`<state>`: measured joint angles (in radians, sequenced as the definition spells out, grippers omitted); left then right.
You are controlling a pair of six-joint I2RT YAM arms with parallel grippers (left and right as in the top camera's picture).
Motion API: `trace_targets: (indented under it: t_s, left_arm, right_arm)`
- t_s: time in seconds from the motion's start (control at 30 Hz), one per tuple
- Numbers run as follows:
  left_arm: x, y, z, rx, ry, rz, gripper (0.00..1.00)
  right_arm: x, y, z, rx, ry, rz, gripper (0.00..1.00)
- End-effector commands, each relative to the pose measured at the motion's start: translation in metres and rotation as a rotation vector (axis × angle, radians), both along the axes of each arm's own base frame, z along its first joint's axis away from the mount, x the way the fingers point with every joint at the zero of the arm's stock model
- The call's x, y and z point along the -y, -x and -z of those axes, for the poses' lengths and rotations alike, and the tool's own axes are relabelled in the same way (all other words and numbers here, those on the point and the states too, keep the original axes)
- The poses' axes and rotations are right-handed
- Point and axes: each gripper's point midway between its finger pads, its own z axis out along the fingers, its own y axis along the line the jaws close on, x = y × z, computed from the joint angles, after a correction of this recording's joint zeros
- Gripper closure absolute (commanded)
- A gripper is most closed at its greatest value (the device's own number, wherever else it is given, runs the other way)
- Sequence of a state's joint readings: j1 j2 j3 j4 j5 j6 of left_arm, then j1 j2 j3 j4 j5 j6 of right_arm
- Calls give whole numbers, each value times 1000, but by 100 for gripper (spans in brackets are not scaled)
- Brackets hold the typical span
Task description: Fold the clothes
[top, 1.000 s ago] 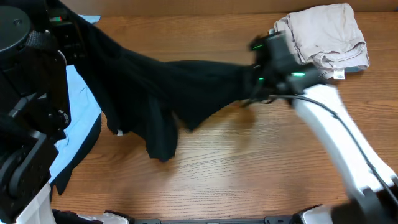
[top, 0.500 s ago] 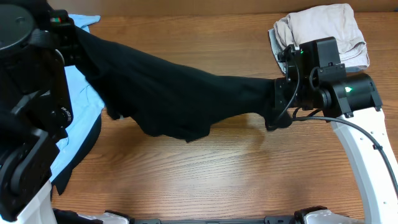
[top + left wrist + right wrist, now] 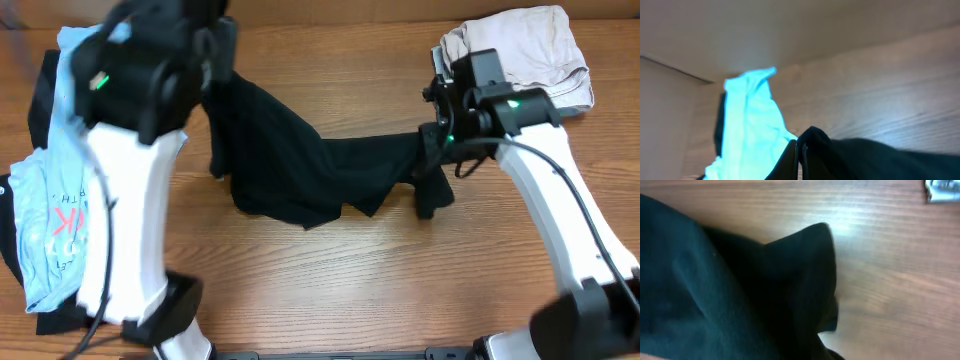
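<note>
The black garment [image 3: 300, 170] hangs stretched between my two grippers, and its middle sags onto the table. My left gripper [image 3: 213, 62] is shut on its left end at the back left. In the left wrist view the closed jaws [image 3: 800, 152] pinch black cloth [image 3: 880, 160]. My right gripper [image 3: 437, 150] is shut on the right end, and a short flap hangs below it. In the right wrist view black cloth [image 3: 715, 280] covers the fingers. The light-blue printed tee [image 3: 50, 200] lies at the far left and also shows in the left wrist view [image 3: 750, 115].
A folded beige and grey pile [image 3: 520, 50] sits at the back right corner; its edge shows in the right wrist view [image 3: 942, 190]. Another dark cloth [image 3: 45, 90] lies under the blue tee. The left arm [image 3: 130, 220] crosses the table's left side.
My left arm has swung right and into the table area, uncovering the blue tee. The black garment has gone slacker and sags lower. My right gripper has shifted right, then slightly back left.
</note>
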<state>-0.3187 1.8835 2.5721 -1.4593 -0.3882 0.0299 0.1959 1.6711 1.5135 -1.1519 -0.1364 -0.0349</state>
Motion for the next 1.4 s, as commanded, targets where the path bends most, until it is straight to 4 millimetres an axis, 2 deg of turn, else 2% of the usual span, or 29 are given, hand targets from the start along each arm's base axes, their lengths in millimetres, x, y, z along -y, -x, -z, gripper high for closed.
trace_targets:
  t_s: [0.0, 0.03, 0.07, 0.1, 0.13, 0.17, 0.23, 0.37, 0.47, 0.5, 0.6, 0.67, 0.83, 1.03, 1.17, 1.37]
  left_arm:
    - [9, -18, 27, -60, 15, 1, 96]
    - [11, -26, 38, -81, 15, -6, 96]
    - [13, -32, 48, -100, 13, -11, 96]
    - [16, -39, 58, -117, 13, -13, 96]
    - [18, -43, 65, -130, 15, -14, 96]
    - [21, -48, 74, -148, 18, -9, 96]
    - [25, -57, 91, -178, 15, -10, 96]
    - [27, -63, 107, -209, 12, -19, 96]
    - [27, -64, 108, -209, 12, -19, 96]
    - [27, -64, 107, -207, 12, -19, 96]
    - [27, -63, 108, -210, 12, -19, 96]
    - [28, -64, 107, -208, 16, -16, 96]
    - [32, -66, 107, -201, 39, -2, 96]
    - [36, -67, 107, -200, 71, -4, 96]
    - [36, -67, 107, -200, 74, -6, 96]
    - [36, -67, 107, -197, 75, -6, 96]
  right_arm:
    - [19, -33, 17, 45, 43, 39, 94]
    - [23, -48, 21, 76, 34, 62, 92]
    - [27, -60, 22, 104, 23, 99, 84]
    - [32, -71, 22, 130, 3, 150, 51]
    - [36, -79, 18, 150, -25, 206, 37]
    - [37, -83, 14, 160, -61, 234, 28]
    - [33, -84, -5, 166, -146, 234, 21]
    - [19, -65, -42, 145, -250, 186, 18]
    - [3, -31, -44, 56, -248, 145, 14]
    - [-8, -13, -38, -8, -232, 109, 13]
    - [-29, 17, -18, -120, -183, 56, 15]
    - [-36, 30, 2, -168, -113, 99, 19]
    - [-60, 54, 52, -191, 19, 94, 19]
    - [-72, 62, 98, -117, 101, 111, 21]
    - [-76, 59, 123, -61, 82, 104, 34]
    - [-75, 60, 151, -27, 69, 79, 37]
